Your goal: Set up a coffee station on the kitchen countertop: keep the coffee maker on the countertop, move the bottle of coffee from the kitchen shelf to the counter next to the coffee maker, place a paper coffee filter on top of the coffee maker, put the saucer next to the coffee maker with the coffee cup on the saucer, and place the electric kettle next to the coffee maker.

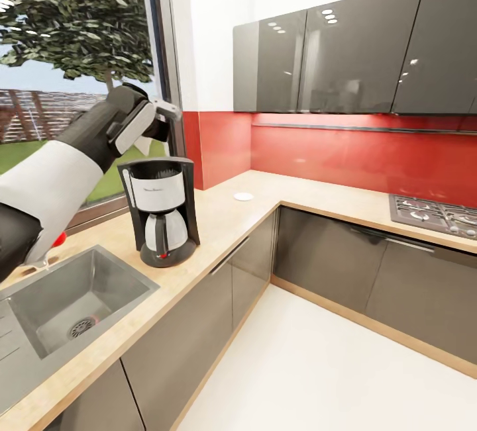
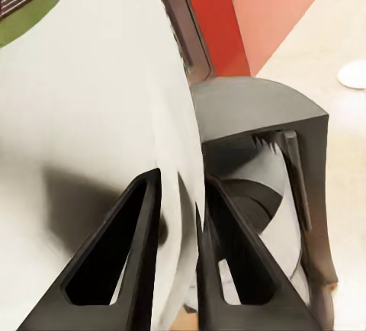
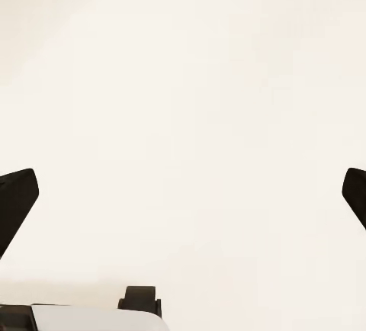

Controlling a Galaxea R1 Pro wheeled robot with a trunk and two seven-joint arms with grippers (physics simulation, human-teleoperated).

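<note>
Clamped on the paper coffee filter point(image 2: 114, 117), the jaws of our left gripper point(image 2: 179, 194) hold the white sheet pinched between the two black fingers point(image 2: 130, 262), just above the open top of the coffee maker point(image 1: 162, 209), which stands on the bench point(image 1: 218, 219) beside the sink point(image 1: 66, 298). Further right along the bench lies the saucer point(image 1: 244, 196), well apart from the machine, and the jaws of our right gripper point(image 3: 183, 194) stand wide apart, holding nothing. We judge that a tilted release could let the light filter slide off the top and into the sink.
</note>
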